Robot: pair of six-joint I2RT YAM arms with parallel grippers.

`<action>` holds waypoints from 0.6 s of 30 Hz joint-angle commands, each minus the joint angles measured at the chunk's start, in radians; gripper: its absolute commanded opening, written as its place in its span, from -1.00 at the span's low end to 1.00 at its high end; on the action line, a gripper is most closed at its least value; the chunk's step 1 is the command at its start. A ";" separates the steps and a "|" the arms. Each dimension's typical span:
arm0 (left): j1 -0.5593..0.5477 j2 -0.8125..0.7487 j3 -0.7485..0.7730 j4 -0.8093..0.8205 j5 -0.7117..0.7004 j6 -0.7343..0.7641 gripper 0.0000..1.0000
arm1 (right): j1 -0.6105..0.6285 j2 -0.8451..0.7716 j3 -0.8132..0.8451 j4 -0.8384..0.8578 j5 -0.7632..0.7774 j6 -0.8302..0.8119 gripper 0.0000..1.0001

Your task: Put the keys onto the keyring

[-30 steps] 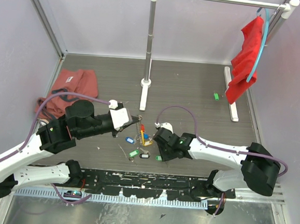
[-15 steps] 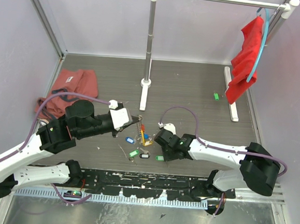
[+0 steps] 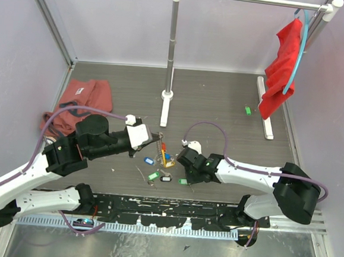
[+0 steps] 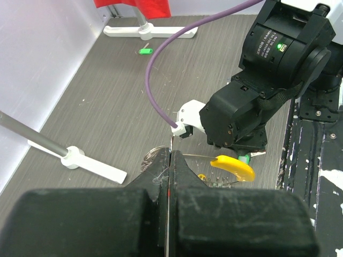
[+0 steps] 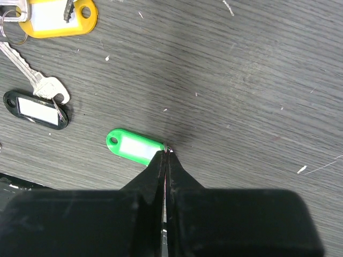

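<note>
Keys (image 3: 164, 157): small metal, each with an oblong plastic tag, lying loose on the dark table (image 3: 221, 102) between the two arms, toward its near edge. Tags counted: gold tag (image 5: 59, 19); black tag (image 5: 36, 110), a silver key (image 5: 32, 75) touching its end; blue tag; red tag; green tag (image 5: 134, 147) beside the black one; another green tag, flat on the table and apart from the others.

Keyring (image 4: 153, 156): silvery wire loop with a curved yellow section (image 4: 234, 166), at the far side of the key cluster.

Left gripper (image 4: 170, 160): fingers pressed together, pinching the loop at their tips.

Right gripper (image 5: 165, 155): fingers pressed together, pointing down, tips meeting at the end of the separate green tag away from its hole (whether they nip its edge or merely touch it cannot be told).

Also present: red cloth (image 3: 282, 66), hanging from a rail at the far right.
</note>
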 commanded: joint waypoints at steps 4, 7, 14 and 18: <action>0.004 -0.001 -0.007 0.022 0.010 0.010 -1.00 | -0.003 -0.056 0.020 0.004 0.050 -0.007 -0.98; 0.003 -0.004 -0.006 0.023 0.008 0.010 -1.00 | -0.003 -0.120 0.053 -0.028 0.079 -0.061 -0.98; 0.004 -0.015 -0.006 0.026 0.006 0.007 -1.00 | -0.002 -0.314 0.160 -0.031 0.072 -0.315 -0.98; 0.004 -0.025 -0.008 0.033 -0.002 0.002 -1.00 | -0.002 -0.417 0.195 0.018 0.078 -0.410 -0.98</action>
